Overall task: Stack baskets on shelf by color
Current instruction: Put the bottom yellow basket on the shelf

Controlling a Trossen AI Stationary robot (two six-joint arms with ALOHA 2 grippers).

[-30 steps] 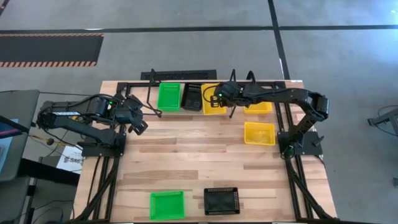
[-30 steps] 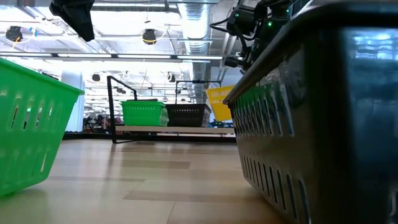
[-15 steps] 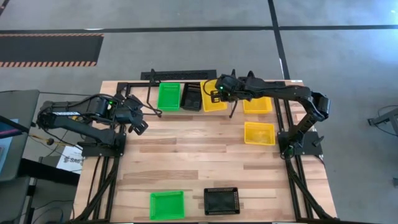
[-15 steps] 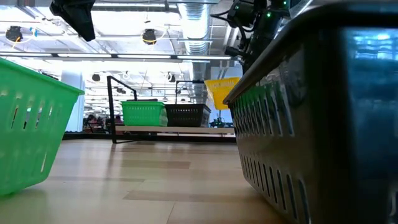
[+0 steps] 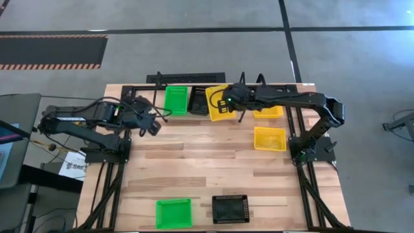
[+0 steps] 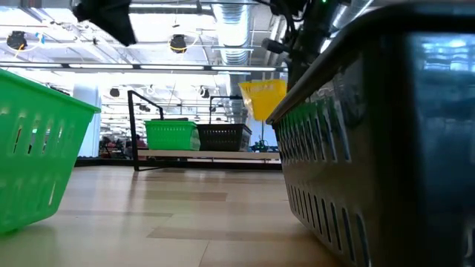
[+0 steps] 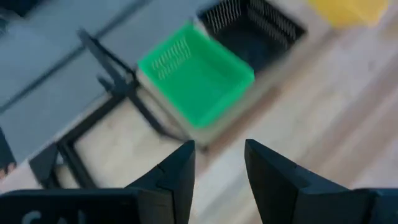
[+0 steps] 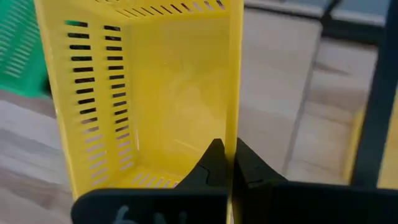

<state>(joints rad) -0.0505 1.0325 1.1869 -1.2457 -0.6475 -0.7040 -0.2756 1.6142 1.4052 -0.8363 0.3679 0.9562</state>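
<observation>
— Fingers of the right gripper (image 8: 225,163)?
— Clamped on a yellow basket's (image 5: 218,101) wall, basket tilted, lifted over the shelf (image 6: 200,155) beside the black basket (image 5: 198,100).
— Left gripper (image 7: 217,165)?
— Fingers apart, nothing between them, hanging nr the green basket (image 7: 196,79) — 2 more yellow baskets (image 5: 270,138) sit on the table.

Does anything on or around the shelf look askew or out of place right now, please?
Yes: one yellow basket hangs tilted above the shelf, pinched by its wall in the shut right gripper, not seated like the green basket and black basket there.
</observation>
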